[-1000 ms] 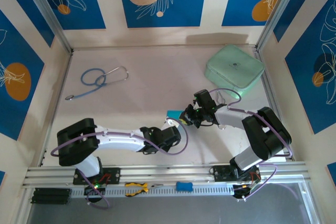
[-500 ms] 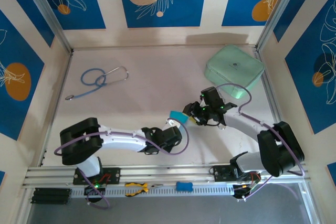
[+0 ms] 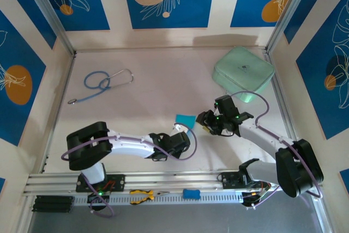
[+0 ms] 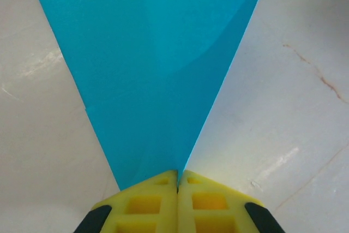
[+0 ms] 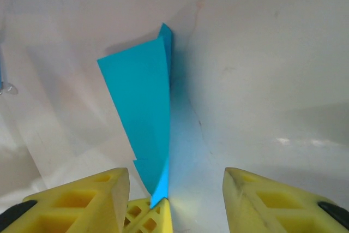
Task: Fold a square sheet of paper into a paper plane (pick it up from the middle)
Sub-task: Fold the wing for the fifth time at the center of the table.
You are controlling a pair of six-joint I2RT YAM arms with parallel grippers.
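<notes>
Paper (image 4: 152,69) is running off the top edge of the left wrist view, so its far end is cut off there. From above it is showing as a small cyan patch mid-table, between the two wrists. Its creases aren't resolving at that size. The left arm's wrist is hiding most of its own fingers in that view.

A small dark mark is sitting on the lid of the green case (image 3: 244,72) at the far right of the table, too small to read.

Left gripper (image 4: 177,186) is clamping fully shut on the paper's narrow end. The two yellow fingers are pressing flat together, and the paper is fanning out from the pinch as a wedge above the table (image 4: 283,135).

In the right wrist view the paper is standing on edge, looking doubled over, with a small flap sticking out at its far corner. Right gripper (image 5: 174,174) is sitting with its jaws well apart, gripping nothing. Its fingers are higher up and to the right of the left gripper's fingertips and the pinched end of the paper without touching the paper. The paper is sitting nearer the finger at picture left.
</notes>
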